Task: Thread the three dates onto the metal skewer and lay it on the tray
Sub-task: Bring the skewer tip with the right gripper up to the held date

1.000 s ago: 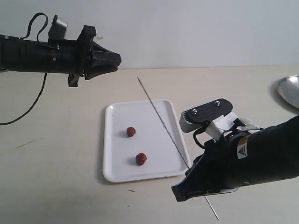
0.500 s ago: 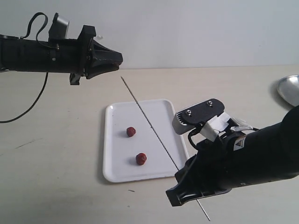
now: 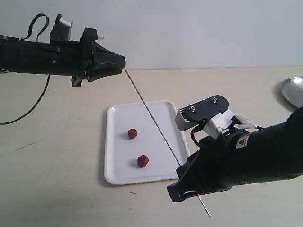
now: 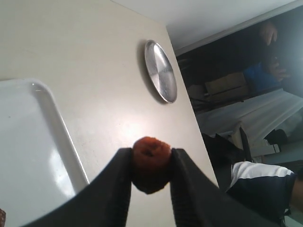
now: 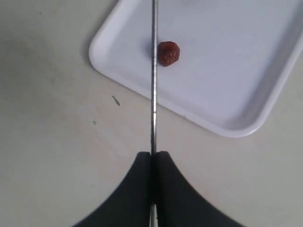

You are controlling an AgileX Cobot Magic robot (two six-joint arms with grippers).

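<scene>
My left gripper (image 3: pixel 119 64) hangs above the table at the upper left, shut on one date (image 4: pixel 150 158) that fills the gap between its black fingers (image 4: pixel 118 184). My right gripper (image 3: pixel 182 189), low at the front right, is shut on the metal skewer (image 3: pixel 151 118). The thin rod slants up over the tray (image 3: pixel 113 142), and its far tip reaches the left gripper's fingertips. Two more dates (image 3: pixel 133 134) (image 3: pixel 142 161) lie apart on the white tray. In the right wrist view the skewer (image 5: pixel 154 85) runs straight out from the closed jaws, past one date (image 5: pixel 168 53) on the tray (image 5: pixel 227 94).
A round silver dish (image 3: pixel 293 92) sits at the far right table edge; the left wrist view shows the dish (image 4: pixel 161 71) beyond the tray's corner (image 4: pixel 52 118). A black cable (image 3: pixel 28 111) trails from the left arm. Bare beige table surrounds the tray.
The right gripper has swung the skewer leftward, so its far tip rose from mid-table to the left gripper's fingertips. The left gripper edged slightly right. The two tray dates stayed put.
</scene>
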